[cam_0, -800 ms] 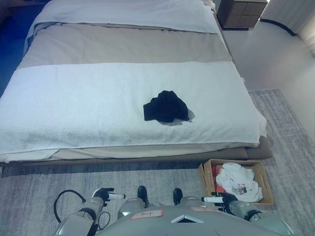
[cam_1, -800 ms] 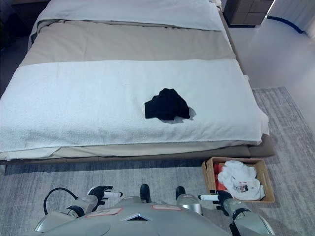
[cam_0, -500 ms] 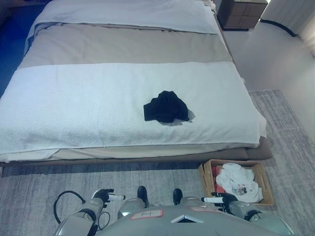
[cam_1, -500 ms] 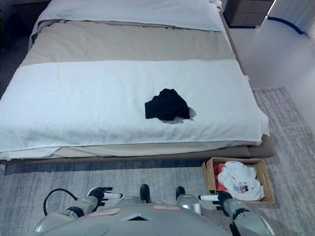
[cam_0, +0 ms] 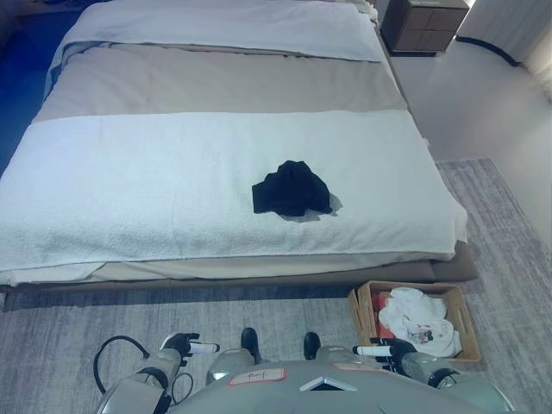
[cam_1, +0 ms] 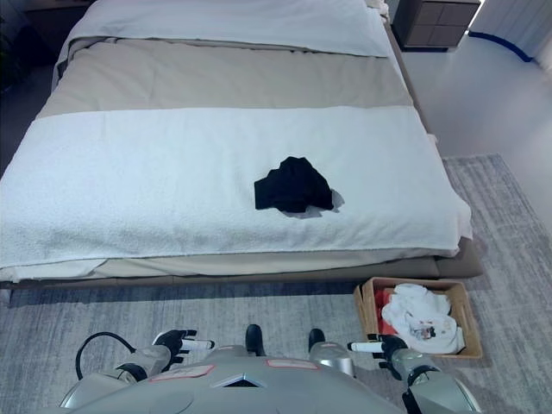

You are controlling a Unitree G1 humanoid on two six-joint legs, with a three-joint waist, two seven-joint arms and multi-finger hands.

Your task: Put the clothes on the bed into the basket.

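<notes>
Nothing has moved since a moment ago — your left hand [cam_0: 183, 347] and right hand [cam_0: 385, 350] hang empty, fingers straight, black garment [cam_0: 291, 189] still on the bed [cam_0: 129, 181], basket [cam_0: 460, 315] waiting.

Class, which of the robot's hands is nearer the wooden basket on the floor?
Right. The right hand is beside the wooden basket; the left hand is far to its left.

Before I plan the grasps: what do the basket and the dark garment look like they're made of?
Basket: looks wooden, boards or panels, going by its tan, stiff straight walls. Dark garment: soft matte black fabric, crumpled into folds.
</notes>
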